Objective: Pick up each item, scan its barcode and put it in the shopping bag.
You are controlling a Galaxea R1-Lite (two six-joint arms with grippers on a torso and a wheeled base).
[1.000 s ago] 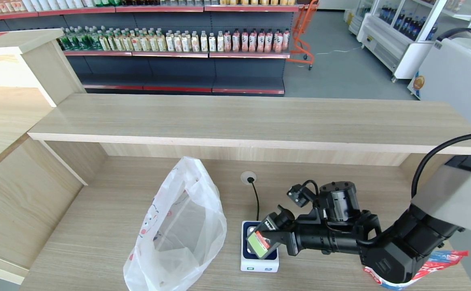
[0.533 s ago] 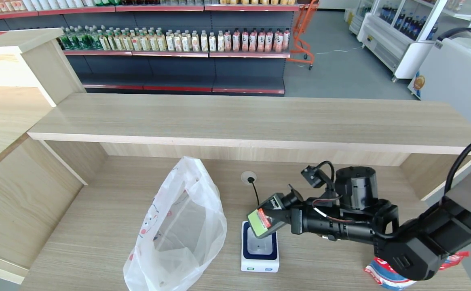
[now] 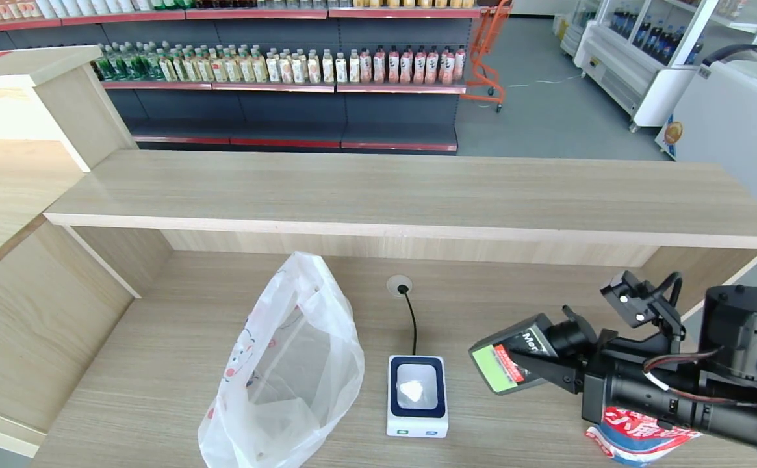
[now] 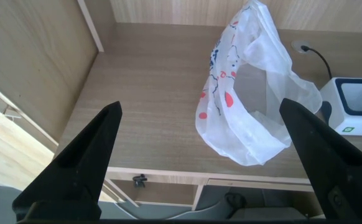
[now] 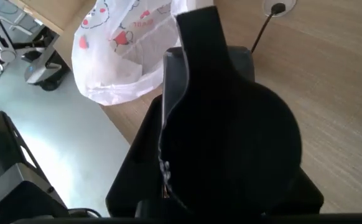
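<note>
Box, black with a green face [image 3: 505, 361]: head view finds it clamped in my right gripper [image 3: 537, 356], held off the counter to the right of the scanner [image 3: 416, 396] and clear of its window. The shopping bag [image 3: 287, 370] stands just left of the scanner, its mouth slumped. A red-and-blue packet [image 3: 631, 437] lies far right of the scanner.

Left wrist view: my left gripper [image 4: 199, 107] is spread and empty, with the bag between it and the scanner.

Right wrist view: the bag lies beyond a dark close shape.

Risk: the limp rim may fold under the box and spill it onto the counter. A low carry may strike the scanner.

Bright, even light; soft shadows
</note>
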